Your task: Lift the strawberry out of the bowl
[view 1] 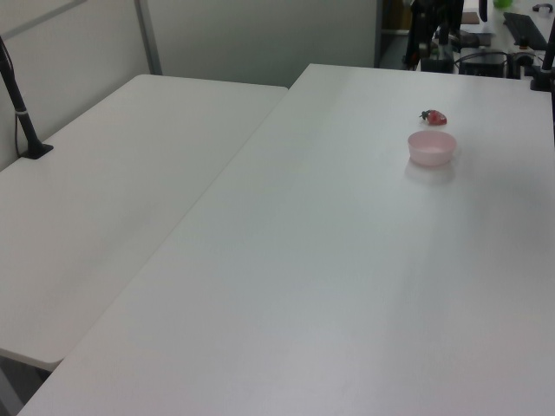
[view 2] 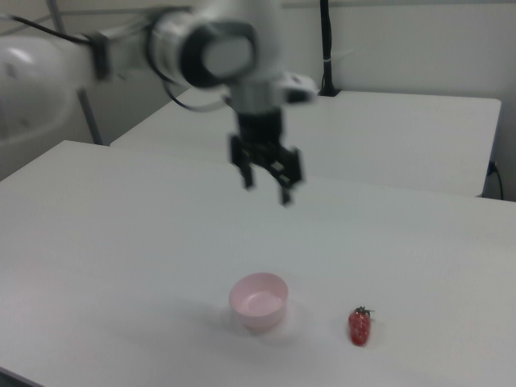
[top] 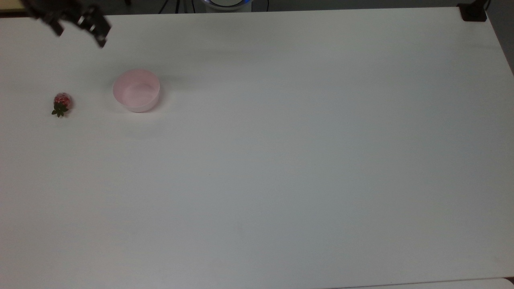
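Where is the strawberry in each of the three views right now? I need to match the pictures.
Top view: the strawberry lies on the table near the top view's left edge, left of the bowl.
Left view: strawberry just beyond the bowl, upper right.
Right view: strawberry right of the bowl, low in the picture.
Shared landmark: the pink bowl.

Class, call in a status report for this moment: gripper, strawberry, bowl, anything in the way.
Gripper open, empty, raised above the table. Strawberry lies on the table, apart from the bowl, on the top view's left. Bowl empty. Nothing in the way.
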